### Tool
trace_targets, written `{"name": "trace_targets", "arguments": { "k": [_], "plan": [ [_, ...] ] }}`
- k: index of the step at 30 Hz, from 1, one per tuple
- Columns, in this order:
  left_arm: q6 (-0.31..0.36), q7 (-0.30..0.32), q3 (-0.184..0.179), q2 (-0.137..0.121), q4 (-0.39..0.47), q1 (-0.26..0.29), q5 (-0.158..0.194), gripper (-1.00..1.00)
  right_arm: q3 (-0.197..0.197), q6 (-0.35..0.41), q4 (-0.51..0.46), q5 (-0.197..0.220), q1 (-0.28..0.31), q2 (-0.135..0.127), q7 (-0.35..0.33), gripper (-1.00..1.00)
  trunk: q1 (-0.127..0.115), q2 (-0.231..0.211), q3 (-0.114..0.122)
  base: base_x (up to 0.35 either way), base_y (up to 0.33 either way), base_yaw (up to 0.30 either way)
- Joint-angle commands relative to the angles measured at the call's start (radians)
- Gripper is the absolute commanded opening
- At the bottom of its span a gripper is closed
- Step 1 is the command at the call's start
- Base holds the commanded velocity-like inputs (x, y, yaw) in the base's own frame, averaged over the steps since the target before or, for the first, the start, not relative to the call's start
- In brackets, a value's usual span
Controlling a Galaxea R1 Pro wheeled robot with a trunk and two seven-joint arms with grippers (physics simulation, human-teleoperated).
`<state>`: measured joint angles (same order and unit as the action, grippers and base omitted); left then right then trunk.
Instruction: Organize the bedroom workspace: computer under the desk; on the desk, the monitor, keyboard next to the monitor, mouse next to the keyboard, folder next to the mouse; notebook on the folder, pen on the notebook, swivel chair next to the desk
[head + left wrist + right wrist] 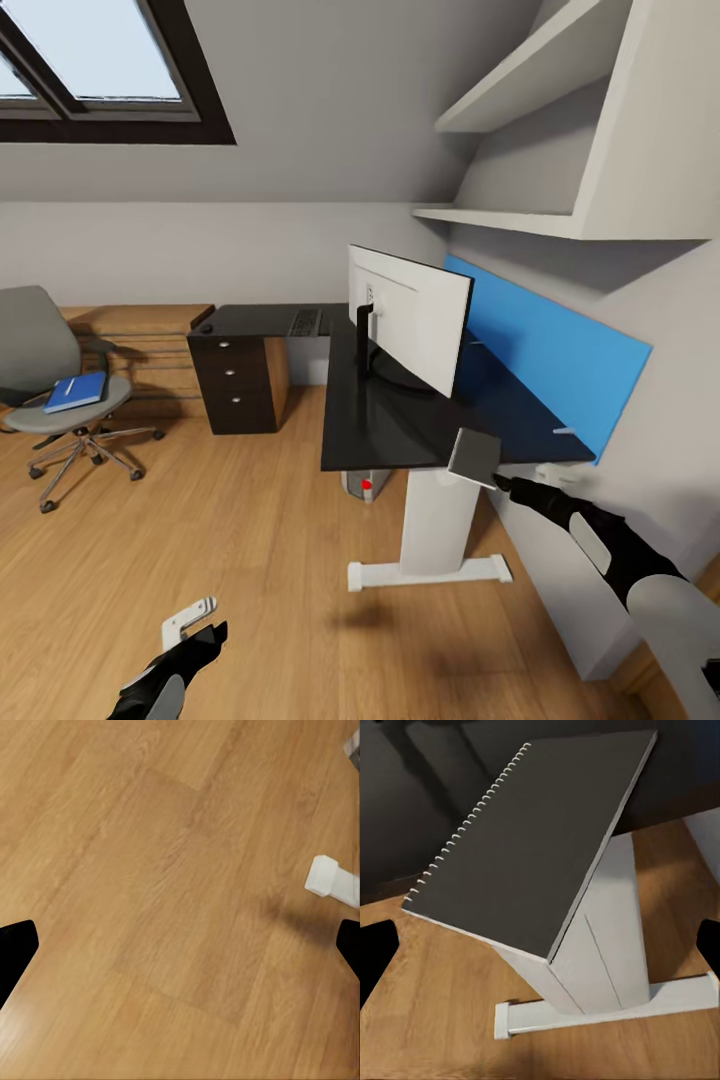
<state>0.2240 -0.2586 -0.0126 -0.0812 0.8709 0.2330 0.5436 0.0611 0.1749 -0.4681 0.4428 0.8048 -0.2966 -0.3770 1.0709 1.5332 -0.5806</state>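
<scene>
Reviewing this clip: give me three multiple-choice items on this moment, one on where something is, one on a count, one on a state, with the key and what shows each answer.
1. Where is the folder?
A. On the desk beside the monitor
B. On the seat of the swivel chair
C. On the floor under the desk

2. How many round knobs show on the drawer unit of the desk?
A. One
B. Three
C. Five

3. What is the state of the notebook?
A. Held up by the right tool, at the desk's near edge
B. Lying flat on the folder
C. Lying on the floor

Key: 1 B, the blue folder lies on the grey seat of the swivel chair. 2 B, three silver knobs sit one above another. 3 A, the right tool grips it in the air, and the right wrist view shows its spiral edge tilted above the desk leg.
</scene>
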Motion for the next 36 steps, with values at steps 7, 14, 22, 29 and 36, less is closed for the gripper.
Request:
{"name": "trace_targets", "arguments": {
  "k": [7,14,22,29,36],
  "plan": [
    [0.004,-0.007,0.000,0.000,0.014,0.000,0.009,1.00,0.005,0.004,0.043,0.115,0.000,-0.022,-0.083,1.00,0.027,0.050,-0.023,0.000,0.000,0.000],
    [0.004,-0.007,0.000,0.000,0.015,0.000,0.009,1.00,0.005,0.004,0.068,0.290,0.001,-0.050,-0.094,1.00,0.054,0.099,-0.045,0.000,0.000,0.000],
    [0.005,-0.007,-0.002,0.000,0.014,0.000,0.008,1.00,0.006,0.014,0.083,0.414,-0.001,-0.064,-0.098,1.00,0.084,0.155,-0.070,0.000,0.000,0.000],
    [0.005,-0.007,-0.003,0.000,0.014,0.000,0.007,1.00,0.006,0.033,0.118,0.510,-0.001,-0.078,-0.135,1.00,0.111,0.204,-0.092,0.000,0.000,0.000],
    [0.005,-0.007,-0.003,-0.001,0.014,0.000,0.007,1.00,0.005,0.147,0.152,0.581,-0.001,-0.105,-0.235,1.00,0.138,0.253,-0.114,0.000,0.000,0.000]
  ]
}}
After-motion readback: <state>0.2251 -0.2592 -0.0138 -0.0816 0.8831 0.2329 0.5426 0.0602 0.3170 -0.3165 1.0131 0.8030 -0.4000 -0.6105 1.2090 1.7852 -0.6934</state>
